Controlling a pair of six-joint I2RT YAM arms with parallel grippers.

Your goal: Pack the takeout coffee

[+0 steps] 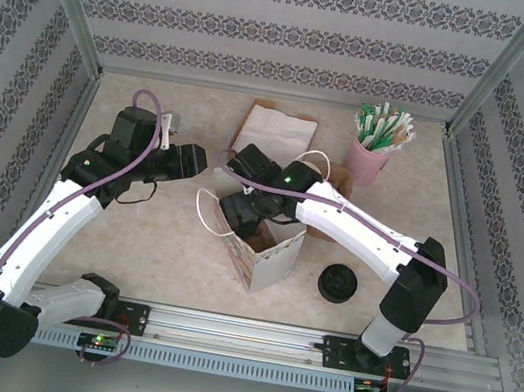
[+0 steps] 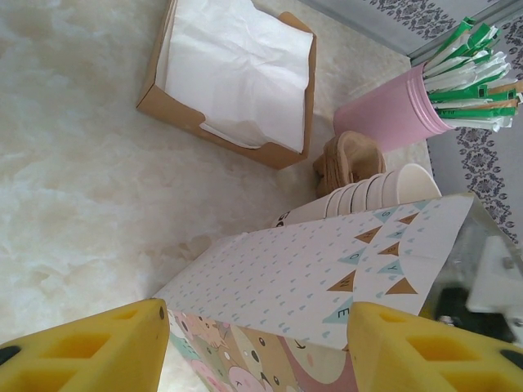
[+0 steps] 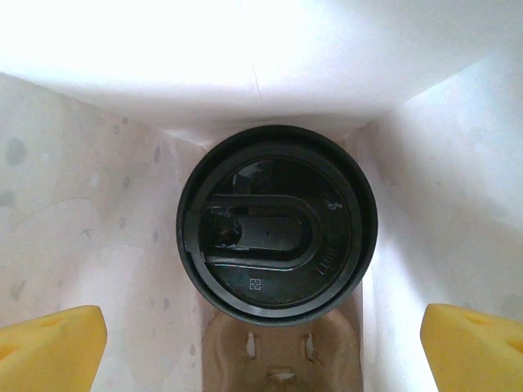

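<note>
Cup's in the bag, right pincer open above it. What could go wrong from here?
The right pincer sits between the walls of the bag; pulling out may snag a wall or the handle and drag the bag. The left pincer is open and looks off the bag, so nothing steadies it. The takeout coffee may then tip.

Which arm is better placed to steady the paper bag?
Left, likely: the left gripper, open, faces the paper bag from outside; the right gripper is inside it, open above the lidded cup.

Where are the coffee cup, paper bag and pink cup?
coffee cup (image 3: 276,224), right wrist view, centre of black lid
paper bag (image 2: 310,278), left wrist view, patterned side
pink cup (image 2: 384,113), left wrist view, side wall
</note>
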